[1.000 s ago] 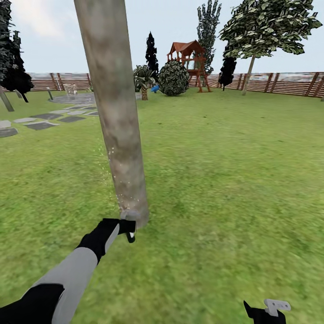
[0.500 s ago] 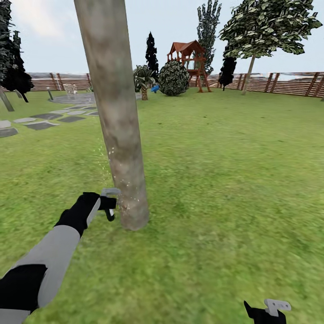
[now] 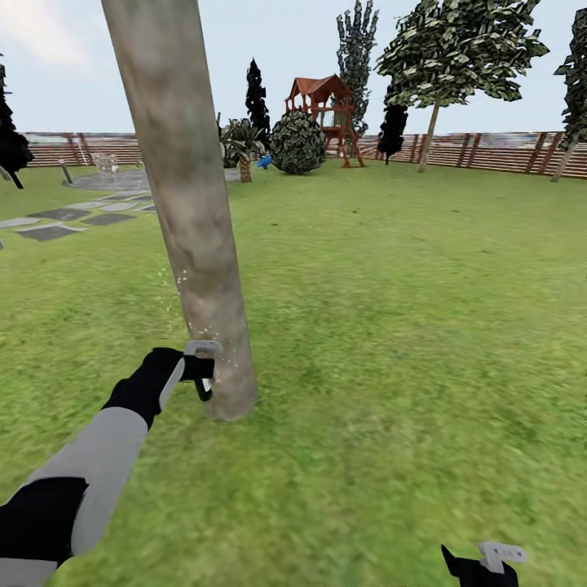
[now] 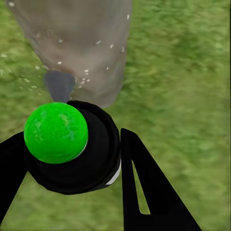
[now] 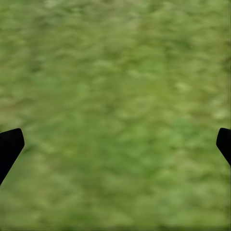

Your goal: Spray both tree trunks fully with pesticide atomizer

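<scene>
A thick, leaning, mottled grey-beige tree trunk (image 3: 191,228) rises just ahead of me from the grass. My left gripper (image 3: 200,372) is held against the trunk's left side, a little above its base. In the left wrist view the left gripper (image 4: 72,161) is shut on the pesticide atomizer (image 4: 91,163), a black bottle with a bright green round top, pointing at the trunk (image 4: 82,43). Pale spray flecks (image 4: 85,72) dot the bark. My right gripper (image 3: 483,566) hangs low over the grass at the right. It is open (image 5: 115,144), with nothing between its fingers.
Grass lawn lies all around. Grey stone slabs (image 3: 49,231) lie at the far left. A wooden play tower (image 3: 322,118), a round bush (image 3: 297,143), a palm (image 3: 242,147) and a leafy tree (image 3: 452,49) stand along the slatted fence (image 3: 505,151).
The left gripper rose from the trunk's foot to a little higher on its left side, then held there. The camera has turned slightly right, shifting the scene left. The right gripper is unmoved.
</scene>
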### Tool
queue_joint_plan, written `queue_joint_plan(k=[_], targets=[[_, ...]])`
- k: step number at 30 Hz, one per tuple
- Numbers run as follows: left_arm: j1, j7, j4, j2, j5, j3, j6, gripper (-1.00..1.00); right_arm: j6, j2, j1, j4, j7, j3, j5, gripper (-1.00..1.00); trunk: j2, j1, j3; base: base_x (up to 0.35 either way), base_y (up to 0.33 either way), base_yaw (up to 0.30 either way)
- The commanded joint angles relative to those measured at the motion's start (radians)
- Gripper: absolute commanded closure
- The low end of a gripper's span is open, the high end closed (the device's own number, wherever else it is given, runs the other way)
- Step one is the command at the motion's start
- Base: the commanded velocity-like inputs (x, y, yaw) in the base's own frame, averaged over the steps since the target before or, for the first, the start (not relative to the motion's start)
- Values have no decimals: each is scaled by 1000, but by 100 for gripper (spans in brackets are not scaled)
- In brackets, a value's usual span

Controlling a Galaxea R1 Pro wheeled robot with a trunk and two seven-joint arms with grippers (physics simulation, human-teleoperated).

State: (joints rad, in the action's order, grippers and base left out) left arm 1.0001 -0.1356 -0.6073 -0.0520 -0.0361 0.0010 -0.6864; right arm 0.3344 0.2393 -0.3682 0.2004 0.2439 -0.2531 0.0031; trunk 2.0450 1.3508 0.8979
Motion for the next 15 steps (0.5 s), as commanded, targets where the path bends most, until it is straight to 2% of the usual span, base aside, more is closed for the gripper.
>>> queue_joint_plan(k=[1, 3, 5, 6, 8, 10, 12, 15], targets=[[36, 1, -6, 7, -1, -2, -36, 100, 0, 0, 0, 0, 0, 0, 0, -100, 0, 0, 0, 0, 0, 0], [81, 1, -7, 19, 0, -3, -86, 100, 0, 0, 0, 1, 0, 0, 0, -100, 0, 0, 0, 0, 0, 0], [102, 1, -8, 51, -2, -5, -104, 100, 0, 0, 0, 1, 0, -1, 0, -100, 0, 0, 0, 0, 0, 0], [117, 2, -8, 75, -3, -5, -110, 100, 0, 0, 0, 1, 0, -1, 0, -100, 0, 0, 0, 0, 0, 0], [138, 3, -8, 84, -2, -4, -116, 100, 0, 0, 0, 1, 0, -1, 0, -100, 0, 0, 0, 0, 0, 0], [149, 3, -8, 82, -5, -4, -137, 100, 0, 0, 0, 1, 0, -1, 0, -100, 0, 0, 0, 0, 0, 0], [180, 2, -8, 66, -7, -1, -189, 100, 0, 0, 0, 1, 0, -1, 0, -100, 0, 0, 0, 0, 0, 0], [200, 1, -8, 36, -2, 1, -201, 100, 0, 0, 0, 1, 0, -1, 0, -100, 0, 0, 0, 0, 0, 0]])
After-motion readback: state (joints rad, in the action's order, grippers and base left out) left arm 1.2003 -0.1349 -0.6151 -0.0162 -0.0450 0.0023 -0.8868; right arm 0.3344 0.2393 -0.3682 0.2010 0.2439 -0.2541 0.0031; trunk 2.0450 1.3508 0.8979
